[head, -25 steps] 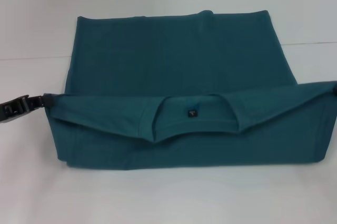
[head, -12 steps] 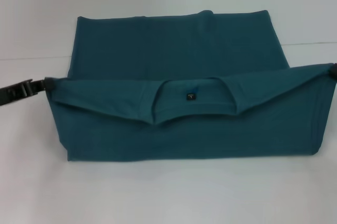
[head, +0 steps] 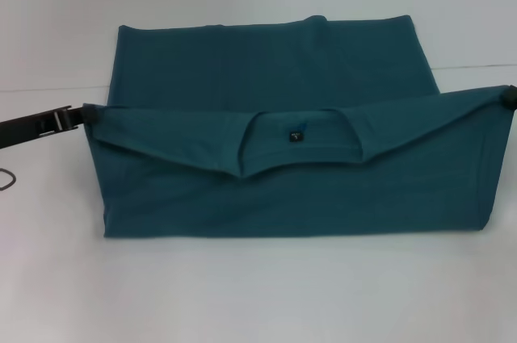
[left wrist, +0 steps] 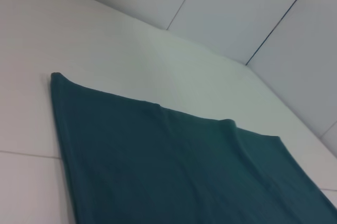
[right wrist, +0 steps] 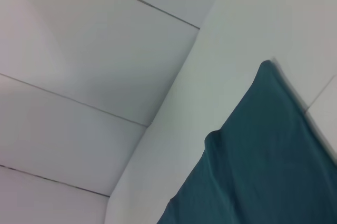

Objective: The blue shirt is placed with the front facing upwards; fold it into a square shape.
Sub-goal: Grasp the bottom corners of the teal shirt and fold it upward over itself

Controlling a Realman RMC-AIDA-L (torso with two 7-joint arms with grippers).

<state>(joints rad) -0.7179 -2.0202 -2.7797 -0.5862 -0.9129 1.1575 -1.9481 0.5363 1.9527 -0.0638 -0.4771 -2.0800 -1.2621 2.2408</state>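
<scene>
Two grippers, left gripper [head: 84,115] and right gripper [head: 509,98], pinching opposite corners of our dark teal-blue cotton T-shirt [head: 291,190] | folded collar edge stretched between them | long axis left-right

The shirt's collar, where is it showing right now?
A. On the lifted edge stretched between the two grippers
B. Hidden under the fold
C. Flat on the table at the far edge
A: the collar sits midway along the raised edge of the shirt, which the left gripper and right gripper hold at its two corners.
</scene>
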